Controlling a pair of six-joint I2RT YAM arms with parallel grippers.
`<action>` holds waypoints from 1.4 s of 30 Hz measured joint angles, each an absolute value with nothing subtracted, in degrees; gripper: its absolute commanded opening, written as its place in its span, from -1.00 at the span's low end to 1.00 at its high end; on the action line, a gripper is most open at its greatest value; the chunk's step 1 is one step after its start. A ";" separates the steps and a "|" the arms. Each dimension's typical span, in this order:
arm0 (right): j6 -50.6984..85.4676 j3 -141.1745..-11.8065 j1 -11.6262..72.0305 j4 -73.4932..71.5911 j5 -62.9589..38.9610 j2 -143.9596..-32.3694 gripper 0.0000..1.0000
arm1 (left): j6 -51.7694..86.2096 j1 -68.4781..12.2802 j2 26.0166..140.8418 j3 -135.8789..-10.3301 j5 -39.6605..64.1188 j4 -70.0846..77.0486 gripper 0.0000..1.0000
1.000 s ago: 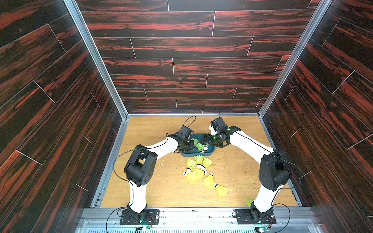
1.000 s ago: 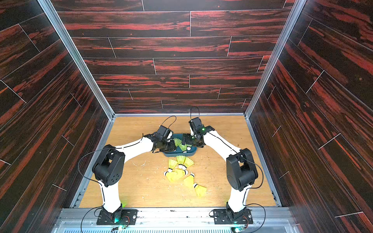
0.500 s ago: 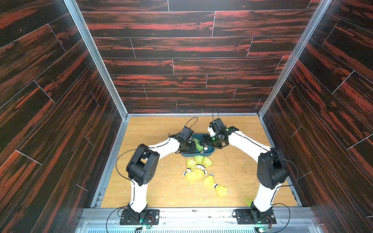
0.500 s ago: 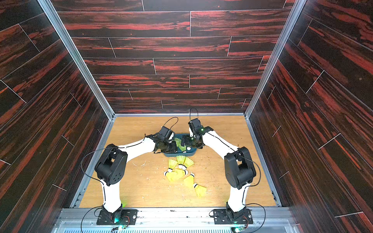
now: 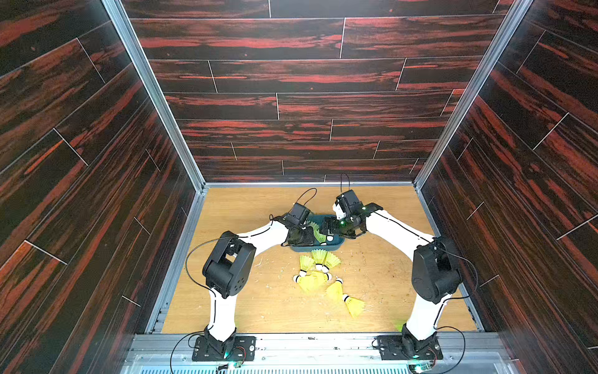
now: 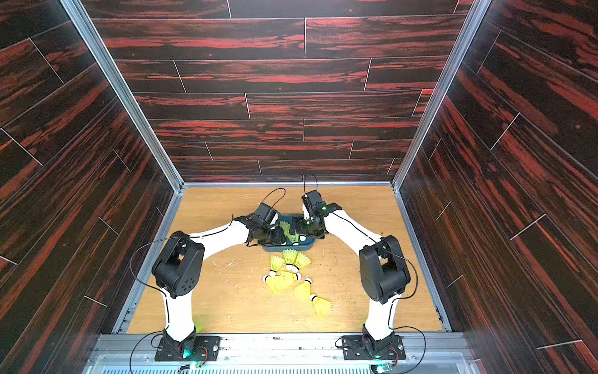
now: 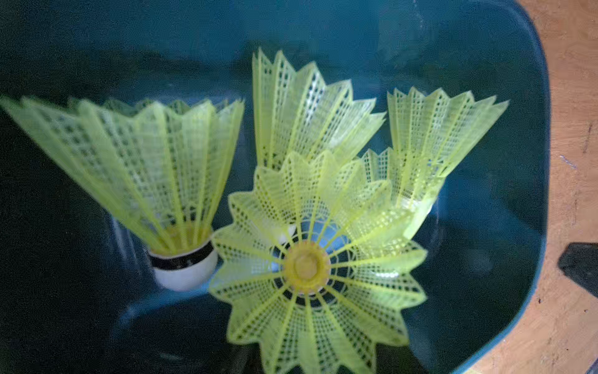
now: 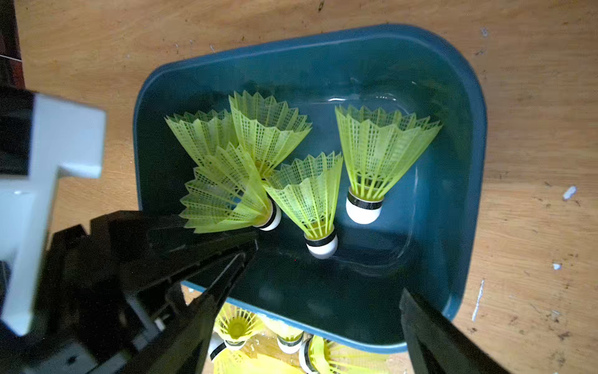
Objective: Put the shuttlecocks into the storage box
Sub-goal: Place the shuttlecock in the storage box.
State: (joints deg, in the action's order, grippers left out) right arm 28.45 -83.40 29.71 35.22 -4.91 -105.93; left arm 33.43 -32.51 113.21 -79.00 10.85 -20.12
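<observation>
**Both grippers open at the storage box, nothing held**

The storage box [image 8: 466, 194] is set on the wooden worktop [image 5: 246, 207], midway between its side edges and nearer its far edge. Five shuttlecocks [image 8: 378, 152] are seen inside it, three bunched together and two a little apart. About six loose shuttlecocks [image 5: 312, 281] are scattered on the worktop just beyond the box's near wall, toward the near edge.

The left arm [image 5: 265, 233] is raised from its base at the near edge and sharply bent at the elbow. Its forearm is stretched toward the box and its wrist is tipped down. The left gripper [image 8: 247, 249] is dipped into the box's left end. Its jaws are about half open, with nothing between them. A tipped shuttlecock [image 8: 226, 200] lies with its skirt at one finger; whether they touch cannot be told.

The right arm [image 5: 394, 230] is posed as a mirror of the left. The right gripper [image 8: 305, 291] is hung over the box's right end, jaws spread wide, with nothing gripped.
</observation>
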 measured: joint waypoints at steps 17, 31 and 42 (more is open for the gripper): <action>28.47 -83.42 29.71 35.55 -3.84 -105.60 0.87 | 33.47 -32.64 108.86 -79.35 8.80 -24.38 0.17; 28.62 -83.40 29.71 35.57 -3.38 -103.63 0.83 | 32.77 -32.58 108.05 -83.99 5.85 -27.86 -0.11; 28.64 -79.55 29.85 35.75 -2.83 -97.54 0.82 | 30.96 -32.51 104.75 -83.94 5.52 -29.34 0.27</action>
State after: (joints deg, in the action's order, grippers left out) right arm 28.64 -79.55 29.85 35.75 -2.83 -97.54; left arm 30.96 -32.51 104.75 -83.94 5.52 -29.34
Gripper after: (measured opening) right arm 0.912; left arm 0.611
